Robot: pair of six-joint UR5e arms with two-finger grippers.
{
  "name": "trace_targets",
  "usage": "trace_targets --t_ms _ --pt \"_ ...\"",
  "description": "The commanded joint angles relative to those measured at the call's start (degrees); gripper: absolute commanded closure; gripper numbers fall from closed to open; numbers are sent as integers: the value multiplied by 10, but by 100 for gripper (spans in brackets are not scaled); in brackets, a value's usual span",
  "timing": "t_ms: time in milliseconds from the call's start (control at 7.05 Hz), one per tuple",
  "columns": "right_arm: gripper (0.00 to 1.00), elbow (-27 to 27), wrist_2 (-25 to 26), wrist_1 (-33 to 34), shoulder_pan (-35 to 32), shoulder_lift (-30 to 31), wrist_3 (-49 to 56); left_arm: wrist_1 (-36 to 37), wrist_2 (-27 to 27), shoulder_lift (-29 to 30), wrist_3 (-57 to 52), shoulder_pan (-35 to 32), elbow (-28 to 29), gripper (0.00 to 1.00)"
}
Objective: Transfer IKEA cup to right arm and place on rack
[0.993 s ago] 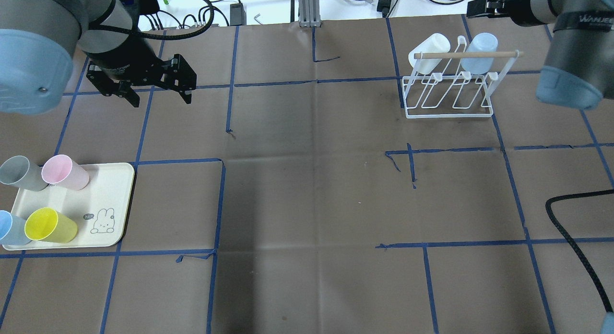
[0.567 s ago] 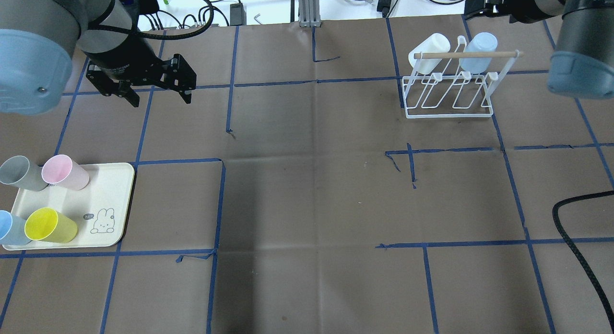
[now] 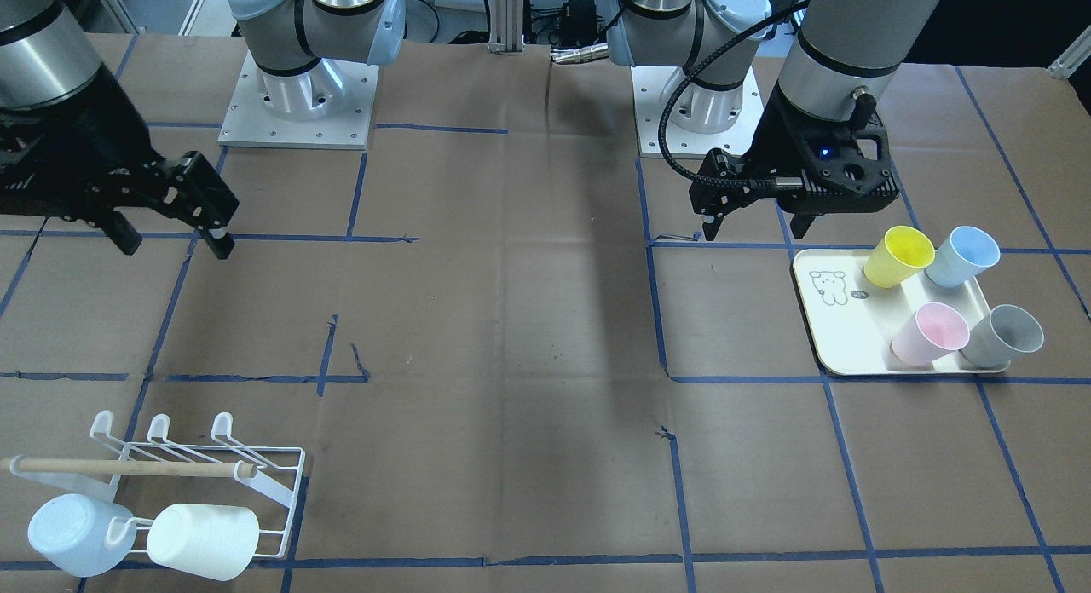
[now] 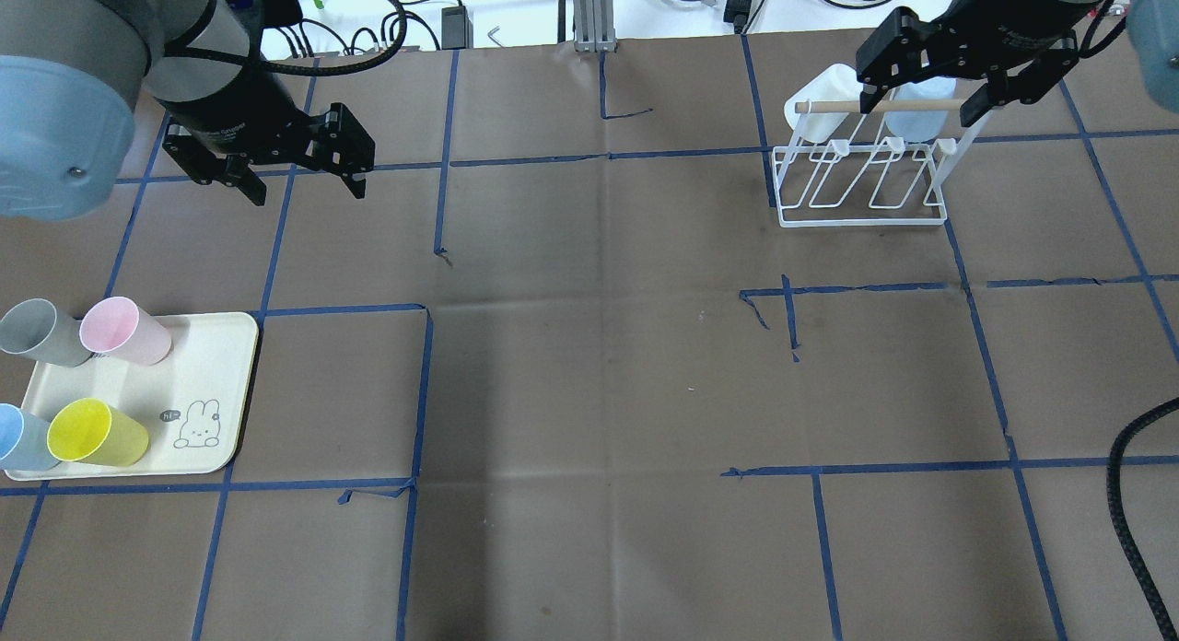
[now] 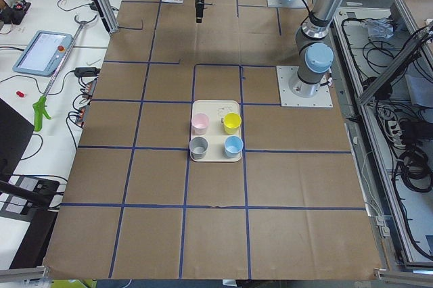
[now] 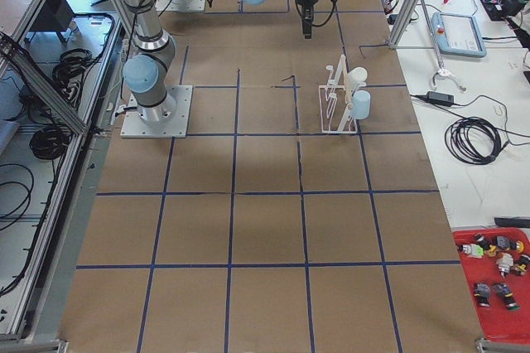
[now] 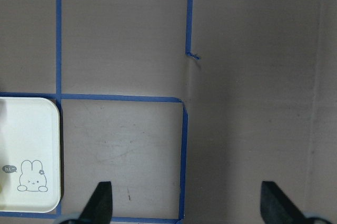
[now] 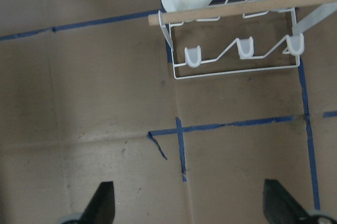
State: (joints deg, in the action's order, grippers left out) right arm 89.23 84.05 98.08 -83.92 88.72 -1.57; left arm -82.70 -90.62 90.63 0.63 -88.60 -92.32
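IKEA cups [image 4: 124, 331] sit near the left gripper [image 4: 306, 192], spread empty for grasping, as is the right gripper [image 4: 917, 109] near the rack [image 4: 861, 222].

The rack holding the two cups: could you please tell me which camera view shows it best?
Exterior front-facing: the whole rack, with white cup and blue cup, shows unobstructed. Overhead, the right hand overlaps its top. The right wrist view crops the cups. Exterior right shows it small, edge-on; exterior left, barely.
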Motion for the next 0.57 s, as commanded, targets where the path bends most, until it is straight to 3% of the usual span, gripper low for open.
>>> trace_targets --t_ms 0,426 --pt "0 -2 51 -35 -86 11 -53 0 0 1 0 0 -1 1" --pt "0 8 55 -53 -100 15 -62 0 0 1 0 -1 -1 1"
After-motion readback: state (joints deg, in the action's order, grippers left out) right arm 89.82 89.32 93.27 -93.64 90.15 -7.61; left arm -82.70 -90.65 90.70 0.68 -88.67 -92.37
